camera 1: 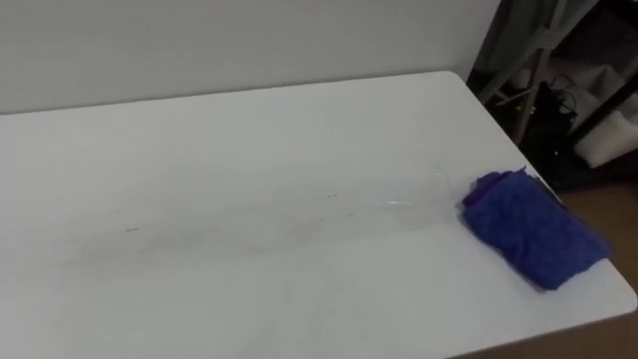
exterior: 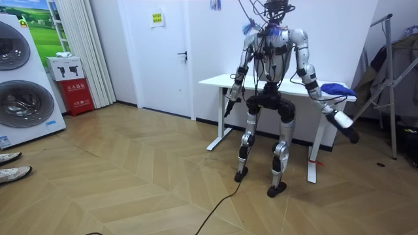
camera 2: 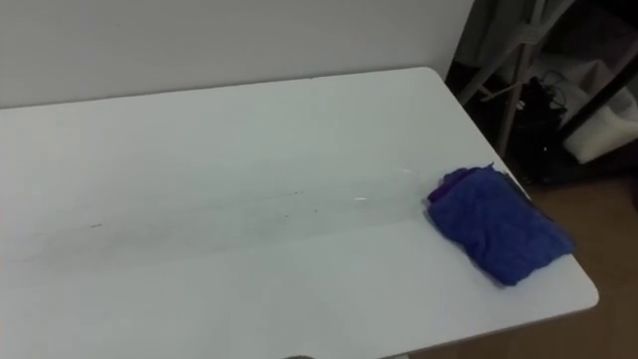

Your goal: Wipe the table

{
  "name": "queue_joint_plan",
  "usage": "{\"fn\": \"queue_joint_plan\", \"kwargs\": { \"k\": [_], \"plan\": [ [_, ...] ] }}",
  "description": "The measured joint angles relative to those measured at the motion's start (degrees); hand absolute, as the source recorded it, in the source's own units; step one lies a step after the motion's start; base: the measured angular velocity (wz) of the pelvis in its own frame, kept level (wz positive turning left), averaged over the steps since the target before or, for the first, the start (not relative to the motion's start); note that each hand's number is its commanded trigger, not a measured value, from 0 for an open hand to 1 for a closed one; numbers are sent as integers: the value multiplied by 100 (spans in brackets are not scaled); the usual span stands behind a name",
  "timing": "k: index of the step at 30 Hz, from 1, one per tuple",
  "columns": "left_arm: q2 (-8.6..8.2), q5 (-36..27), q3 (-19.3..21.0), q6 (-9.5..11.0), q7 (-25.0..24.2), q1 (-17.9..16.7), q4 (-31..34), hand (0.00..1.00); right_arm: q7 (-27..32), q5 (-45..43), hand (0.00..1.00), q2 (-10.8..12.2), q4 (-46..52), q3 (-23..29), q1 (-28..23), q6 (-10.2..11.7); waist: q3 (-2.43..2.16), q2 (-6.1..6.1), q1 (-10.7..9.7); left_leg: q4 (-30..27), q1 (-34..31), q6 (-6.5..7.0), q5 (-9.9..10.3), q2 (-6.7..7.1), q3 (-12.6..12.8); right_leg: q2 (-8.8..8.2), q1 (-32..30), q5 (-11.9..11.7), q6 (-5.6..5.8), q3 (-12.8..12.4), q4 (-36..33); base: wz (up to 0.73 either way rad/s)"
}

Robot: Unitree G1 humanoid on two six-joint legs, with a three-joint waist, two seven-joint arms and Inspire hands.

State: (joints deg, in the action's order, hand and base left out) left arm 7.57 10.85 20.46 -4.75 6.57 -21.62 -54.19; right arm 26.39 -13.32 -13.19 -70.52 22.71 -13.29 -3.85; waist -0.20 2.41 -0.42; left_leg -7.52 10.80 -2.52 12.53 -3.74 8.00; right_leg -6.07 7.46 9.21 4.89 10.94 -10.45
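Note:
A crumpled blue cloth (camera 1: 533,229) (camera 2: 498,237) lies on the white table (camera 1: 249,150) near its right front corner, with nothing touching it. A faint streak (camera 1: 299,214) runs across the tabletop from the left up to the cloth. In the room view I stand at the table's (exterior: 219,81) front edge, facing it, with both arms lowered. My right hand (exterior: 345,124) hangs out to the room view's right, below the tabletop and beneath the cloth (exterior: 334,88). My left hand (exterior: 230,108) hangs by my hip on the room view's left.
A wall runs close behind the table. Off the table's right end stand a metal rack (camera 1: 543,90) and dark clutter on the floor. In the room view, washing machines (exterior: 19,85) and a red box (exterior: 77,98) stand far to the left.

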Motion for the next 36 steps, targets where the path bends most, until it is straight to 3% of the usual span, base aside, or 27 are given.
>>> {"fn": "queue_joint_plan", "kwargs": {
  "k": [5,7,12,19,25,36],
  "plan": [
    [-50,18,-224,-47,79,116,-208,0,-481,4,0,248,-295,-381,-97,-209,-35,-70,-44,-31,-1,5,31,-6,-32,5,-9,0,-2,5,-9,0],
    [-52,75,-403,-69,173,163,-288,0,-730,-23,0,286,-294,-832,-109,-264,-36,-123,-51,-35,-5,4,31,-6,-18,4,-2,0,-2,-1,-10,0],
    [-83,136,-788,-113,358,315,-382,0,-1213,-385,0,416,-279,-1664,30,-366,-18,-186,20,-70,12,5,31,-6,-67,7,66,-1,-3,23,-9,4],
    [-167,357,-1105,-120,426,470,-581,0,-1565,-668,0,449,-260,-2151,526,-379,-4,-272,146,-66,-20,5,40,-5,-120,7,70,0,-2,76,-9,4],
    [-195,512,-1212,-173,411,437,-584,0,-1686,-659,0,462,-323,-2378,658,-377,10,-255,259,-112,-20,5,38,1,-348,-13,198,11,13,331,-4,20],
    [-256,703,-1279,-343,264,432,-607,0,-1947,-653,0,491,-361,-2414,600,-501,31,-202,280,-128,-29,5,38,62,-511,-68,299,115,32,513,90,8]
  ]
}}
